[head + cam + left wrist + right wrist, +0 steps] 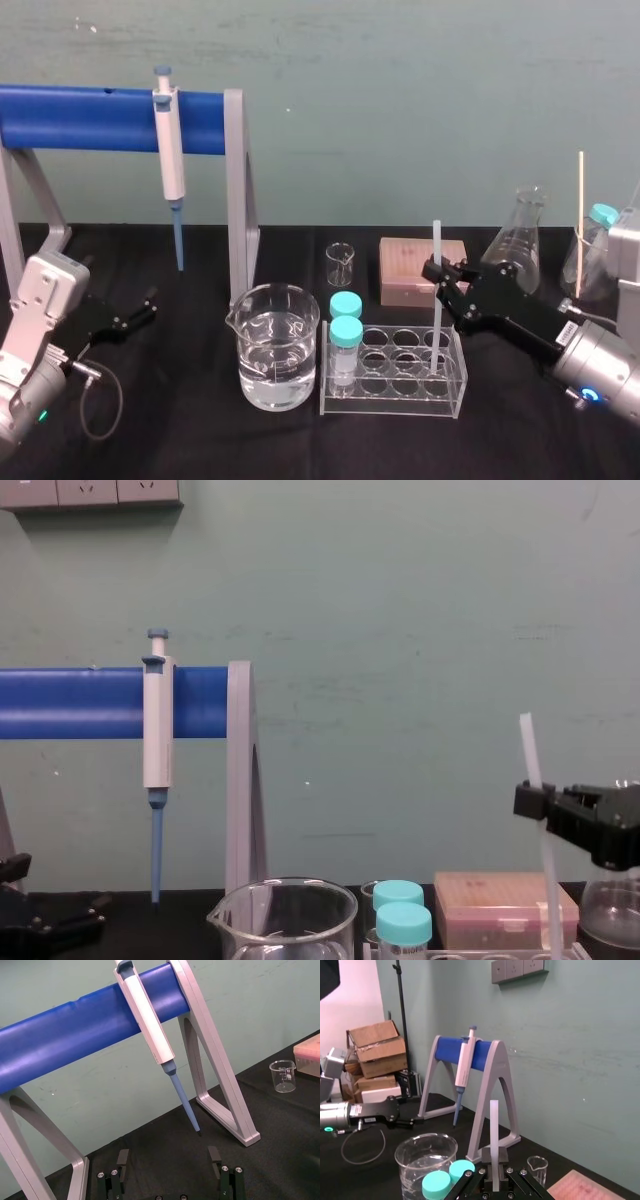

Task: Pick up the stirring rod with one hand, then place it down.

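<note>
The stirring rod [436,245] is a thin translucent white stick standing upright, its lower end down in a right-hand well of the clear tube rack [395,385]. My right gripper [438,272] reaches in from the right and is shut on the rod's middle. In the right wrist view the rod [494,1125] rises from between the shut fingers [487,1156]. The chest view shows the rod [529,745] sticking up above the right gripper [538,802]. My left gripper [148,305] rests at the far left of the table, open and holding nothing, near the stand's foot [168,1160].
A beaker of water [278,345] stands left of the rack, with two teal-capped tubes [346,330] in the rack's left end. Behind are a small beaker [340,264], a pink box [405,262] and a flask [520,240]. A pipette [170,150] hangs on the blue stand [90,118].
</note>
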